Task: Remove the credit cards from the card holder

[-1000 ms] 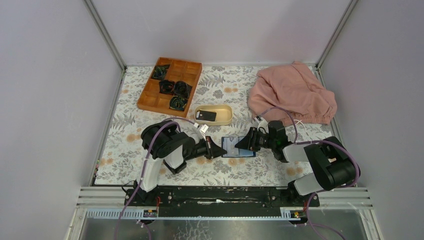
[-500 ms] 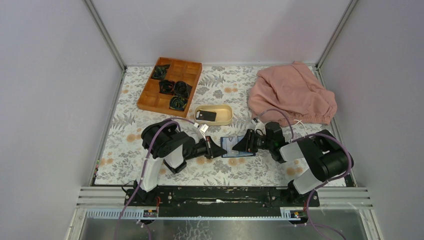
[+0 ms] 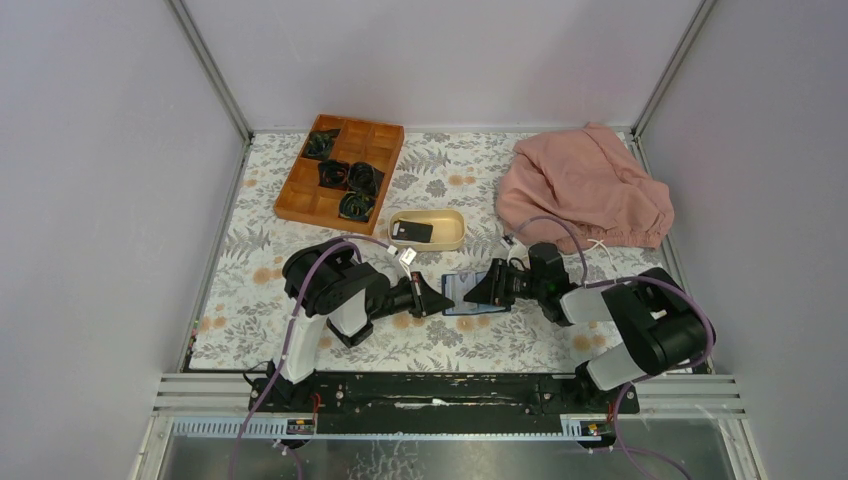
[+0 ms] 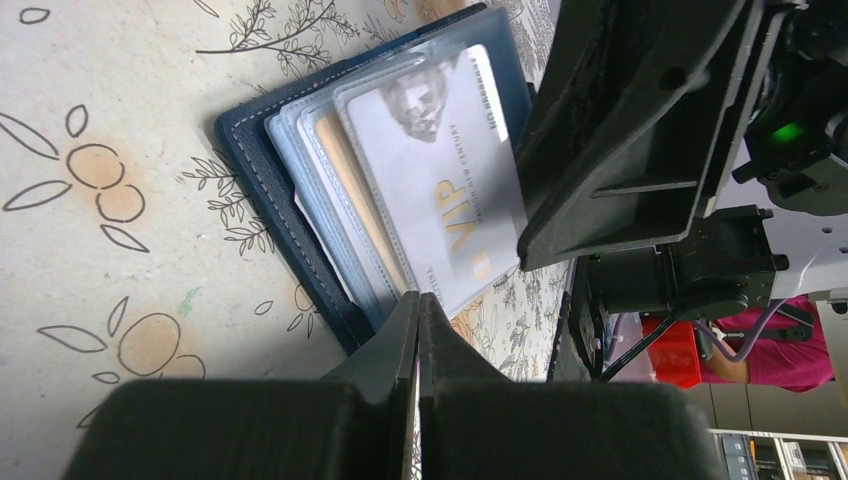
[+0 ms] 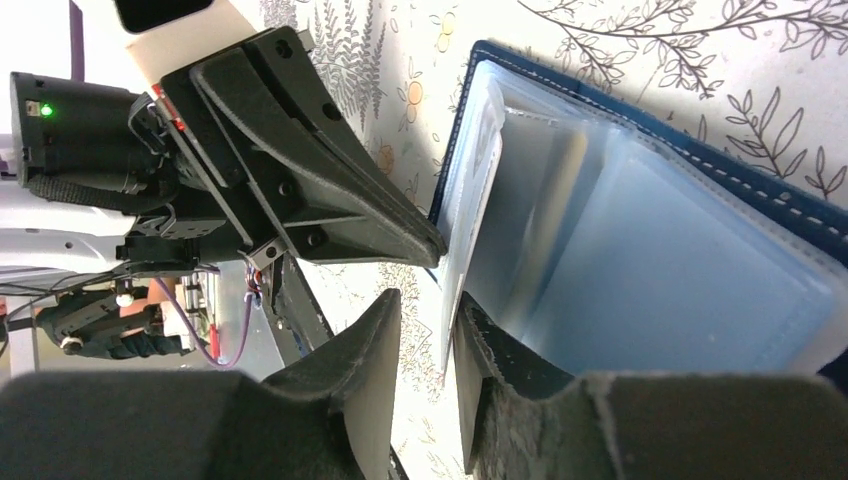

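**A:** Entry one, the card holder. Where do we file it?

**B:** It lies open on the table, about midway along the near edge, between the two grippers. The navy cover is underneath and the clear sleeves fan upward. The credit cards are inside them, and the top one reads VIP.

**A:** Entry two, the left gripper?

**B:** Its jaws are pressed together with nothing between them. The tip touches the holder's left edge.

**A:** Entry three, the right gripper?

**B:** Its jaws are parted a little and straddle the free edge of the topmost leaf. One finger touches the leaf, and a gap shows at the other. We cannot tell whether that leaf is a sleeve or a card.

**A:** Obstructions?

**B:** From above, the right gripper's body covers the holder's right side. The two gripper tips nearly meet over it.

**A:** Surroundings?

**B:** We list three.
- **Beige dish:** just beyond the holder, towards the table's middle, with a black card lying in it.
- **Wooden tray:** at the far left corner, with dark coiled items in several compartments.
- **Pink cloth:** heaped at the far right corner, well apart from the holder.
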Tool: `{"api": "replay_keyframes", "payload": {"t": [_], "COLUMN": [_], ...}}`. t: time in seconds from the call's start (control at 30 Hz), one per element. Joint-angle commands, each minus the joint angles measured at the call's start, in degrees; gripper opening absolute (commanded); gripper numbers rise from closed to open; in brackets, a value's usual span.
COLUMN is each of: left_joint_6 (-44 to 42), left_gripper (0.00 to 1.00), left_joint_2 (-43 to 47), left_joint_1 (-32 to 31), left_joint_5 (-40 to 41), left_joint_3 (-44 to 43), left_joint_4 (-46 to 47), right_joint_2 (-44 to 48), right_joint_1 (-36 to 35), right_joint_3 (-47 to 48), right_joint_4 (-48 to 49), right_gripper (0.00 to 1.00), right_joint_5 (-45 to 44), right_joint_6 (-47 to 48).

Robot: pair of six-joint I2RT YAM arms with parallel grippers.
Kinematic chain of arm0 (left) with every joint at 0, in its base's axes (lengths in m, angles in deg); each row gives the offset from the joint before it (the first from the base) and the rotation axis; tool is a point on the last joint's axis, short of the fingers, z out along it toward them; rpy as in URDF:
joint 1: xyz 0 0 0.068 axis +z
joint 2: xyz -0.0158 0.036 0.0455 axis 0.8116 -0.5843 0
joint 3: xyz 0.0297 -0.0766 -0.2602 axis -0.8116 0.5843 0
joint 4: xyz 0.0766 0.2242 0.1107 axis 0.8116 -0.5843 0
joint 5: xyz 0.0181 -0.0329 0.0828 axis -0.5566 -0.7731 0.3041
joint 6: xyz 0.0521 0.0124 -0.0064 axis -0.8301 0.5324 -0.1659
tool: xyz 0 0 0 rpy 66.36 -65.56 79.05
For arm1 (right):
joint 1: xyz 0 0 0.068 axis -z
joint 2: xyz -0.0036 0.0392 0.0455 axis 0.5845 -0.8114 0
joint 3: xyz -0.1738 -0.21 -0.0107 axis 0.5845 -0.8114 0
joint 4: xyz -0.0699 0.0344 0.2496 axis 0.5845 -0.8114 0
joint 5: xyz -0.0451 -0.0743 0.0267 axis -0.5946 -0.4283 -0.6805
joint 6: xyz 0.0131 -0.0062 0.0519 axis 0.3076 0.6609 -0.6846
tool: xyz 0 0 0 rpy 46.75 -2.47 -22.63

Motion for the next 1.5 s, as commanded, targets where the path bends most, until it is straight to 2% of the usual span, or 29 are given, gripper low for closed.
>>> {"api": "replay_keyframes", "payload": {"t": [0.0, 0.3, 0.67, 0.77, 0.83, 0.93, 0.97, 1.03, 1.17, 1.2, 1.3, 1.33, 1.4, 1.47], "left_joint_6": [-2.4, -2.7, -2.7, -2.7, -2.6, -2.5, -2.3, -2.0, -0.8, -0.4, 0.8, 1.1, 1.3, 0.8], "left_gripper": [0.00, 0.00, 0.00, 0.00, 0.00, 0.00, 0.02, 0.19, 0.43, 0.52, 0.90, 0.97, 1.00, 0.95], "left_joint_2": [-5.0, -4.6, -4.6, -4.3, -3.9, -2.9, -2.6, -1.5, 0.5, 1.0, 3.1, 4.2, 7.2, 10.9], "left_joint_1": [-0.6, -0.6, -0.6, -0.6, -0.6, -0.6, -0.6, -0.6, -0.6, -0.6, -0.6, -0.6, -0.6, -0.6], "left_joint_5": [0.9, 1.1, 0.3, 0.2, 0.2, 0.3, 0.3, -0.3, -1.2, -1.5, -5.3, -6.2, -7.3, -8.0], "left_joint_3": [0.3, 0.9, 0.4, 0.5, 0.5, 0.9, 0.9, 1.1, 1.2, 1.2, 0.3, 0.2, 0.4, 0.7], "left_joint_4": [1.9, 1.9, 1.9, 1.9, 1.9, 1.9, 1.9, 1.9, 1.8, 1.8, 1.8, 1.8, 1.8, 1.0], "right_joint_2": [5.1, 8.5, 12.1, 12.6, 13.0, 14.6, 15.6, 18.0, 24.4, 26.3, 31.9, 33.4, 35.4, 36.7], "right_joint_1": [0.3, 2.3, 4.6, 4.9, 4.9, 5.0, 5.0, 5.1, 5.1, 5.0, 5.1, 5.1, 5.1, 5.0], "right_joint_3": [1.8, 2.7, 2.4, 2.5, 2.6, 2.9, 3.0, 3.3, 4.7, 4.7, 4.7, 4.9, 6.2, 7.2], "right_joint_4": [-5.0, -11.7, -16.1, -16.6, -17.2, -19.0, -20.0, -23.1, -31.5, -33.1, -36.1, -36.9, -41.5, -44.7], "right_gripper": [0.32, 0.30, 0.22, 0.13, 0.03, 0.00, 0.00, 0.00, 0.00, 0.00, 0.00, 0.00, 0.00, 0.00], "right_joint_5": [-0.8, -2.2, -3.5, -3.7, -3.7, -4.6, -5.6, -9.4, -18.1, -19.4, -18.5, -16.2, -12.7, -9.1], "right_joint_6": [3.9, 7.2, 9.2, 9.3, 9.5, 10.1, 10.4, 11.1, 13.0, 13.4, 14.9, 15.8, 17.8, 18.4]}}
